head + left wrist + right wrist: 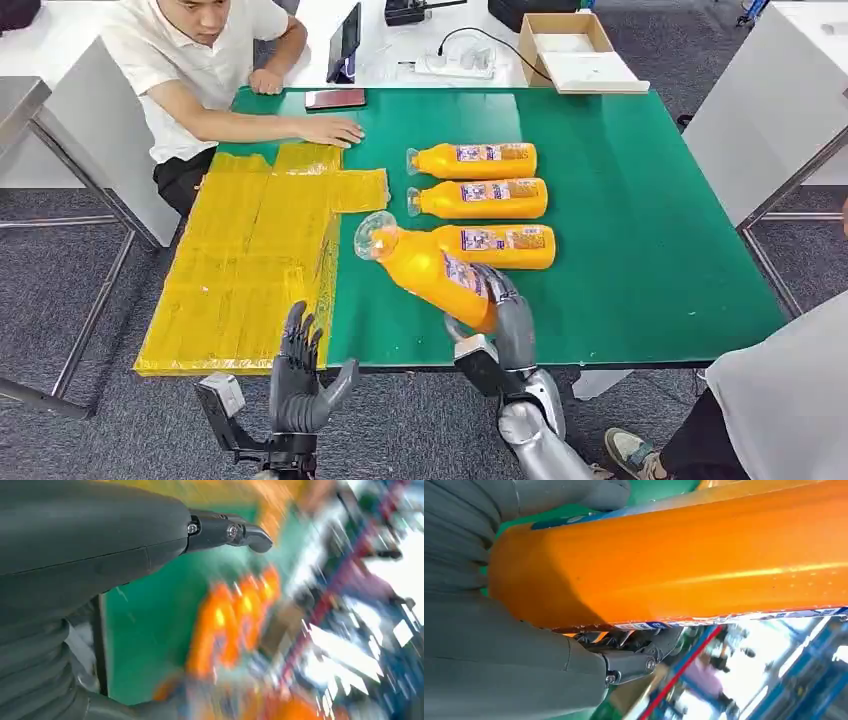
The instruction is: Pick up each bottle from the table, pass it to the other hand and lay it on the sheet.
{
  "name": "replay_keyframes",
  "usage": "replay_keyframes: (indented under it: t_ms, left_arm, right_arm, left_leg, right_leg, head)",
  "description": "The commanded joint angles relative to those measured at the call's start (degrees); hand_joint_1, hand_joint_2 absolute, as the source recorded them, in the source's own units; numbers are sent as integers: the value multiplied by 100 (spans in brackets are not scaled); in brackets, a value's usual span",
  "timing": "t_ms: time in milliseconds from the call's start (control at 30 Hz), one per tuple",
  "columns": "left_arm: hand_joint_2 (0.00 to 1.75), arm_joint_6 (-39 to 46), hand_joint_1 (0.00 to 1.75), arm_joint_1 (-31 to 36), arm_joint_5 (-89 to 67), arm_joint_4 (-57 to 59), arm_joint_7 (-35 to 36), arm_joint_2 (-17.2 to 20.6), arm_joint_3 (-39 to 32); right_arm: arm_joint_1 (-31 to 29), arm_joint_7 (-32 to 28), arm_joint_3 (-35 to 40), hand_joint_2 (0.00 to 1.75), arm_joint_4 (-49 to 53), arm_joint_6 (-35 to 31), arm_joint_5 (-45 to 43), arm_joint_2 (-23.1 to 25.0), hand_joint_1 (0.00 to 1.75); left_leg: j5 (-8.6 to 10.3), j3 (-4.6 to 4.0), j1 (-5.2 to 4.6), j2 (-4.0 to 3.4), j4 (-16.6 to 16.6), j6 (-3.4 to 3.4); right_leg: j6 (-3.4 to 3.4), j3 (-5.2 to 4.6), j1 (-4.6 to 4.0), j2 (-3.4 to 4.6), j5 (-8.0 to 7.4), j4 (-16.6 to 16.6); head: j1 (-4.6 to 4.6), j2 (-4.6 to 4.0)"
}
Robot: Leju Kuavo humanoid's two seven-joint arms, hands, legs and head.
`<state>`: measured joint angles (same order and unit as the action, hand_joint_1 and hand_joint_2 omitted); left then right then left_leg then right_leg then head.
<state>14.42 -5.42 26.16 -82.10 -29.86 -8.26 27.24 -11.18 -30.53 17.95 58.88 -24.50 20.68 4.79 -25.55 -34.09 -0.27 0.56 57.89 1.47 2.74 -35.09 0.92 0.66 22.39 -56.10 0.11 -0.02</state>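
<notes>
My right hand (pixel 505 315) grips an orange bottle (pixel 425 265) by its base and holds it tilted above the green table (pixel 640 240), clear cap toward the yellow sheet (pixel 255 250). In the right wrist view the bottle (pixel 684 555) lies across my palm (pixel 524 645). Three more orange bottles lie on their sides in a row: the far one (pixel 475 160), the middle one (pixel 482 198) and the near one (pixel 500 245), partly behind the held bottle. My left hand (pixel 300 375) is raised empty with fingers spread and pointing up, at the table's front edge. The left wrist view is blurred; its fingers (pixel 230 532) stick out over the table.
A person sits at the far left with one hand (pixel 333 130) flat on the sheet's far edge. A phone (pixel 335 98) lies on the table's far edge. A cardboard box (pixel 575 50) and cables sit on the white desk behind. Another person's leg (pixel 780 400) is at lower right.
</notes>
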Motion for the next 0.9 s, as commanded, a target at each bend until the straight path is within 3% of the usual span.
replay_keyframes:
  t_ms: [33,167,267,333,500,900]
  left_arm:
    - [175,-368,0,111,65,-62,255,230,228]
    - [175,-321,0,166,66,79,293,191,186]
    - [175,-440,0,172,529,348,856,188,120]
    - [175,-380,0,154,602,325,813,184,67]
    - [175,-221,0,111,682,-40,714,148,-46]
    - [175,-212,0,78,617,-417,529,111,-124]
  right_arm:
    - [-558,-158,1468,175,-1497,465,451,606,175]
    - [-547,-229,1754,175,-1588,410,609,686,175]
    - [-412,-286,2090,175,-1463,259,581,699,175]
    - [-350,-330,2252,175,-1292,9,691,700,175]
    - [-179,-143,2567,175,-992,122,634,716,175]
    - [-261,-176,2737,175,-1332,307,350,796,175]
  left_leg:
    - [-13,34,11,-41,-10,-17]
    - [-10,33,16,-20,-7,-17]
    - [-12,41,21,-21,-10,-16]
    - [-2,19,14,-5,-10,-9]
    - [-5,15,13,-5,-6,-12]
    - [-5,8,15,-7,-2,-11]
  right_leg:
    - [-18,22,-12,32,1,9]
    - [-18,21,-20,10,8,6]
    - [-17,31,-23,10,10,11]
    - [-9,13,-15,0,5,8]
    - [-12,9,-15,-3,9,4]
    - [-12,2,-17,0,6,3]
  head:
    - [0,2]
    - [0,0]
    - [-2,0]
    - [2,2]
    - [0,0]
    - [0,0]
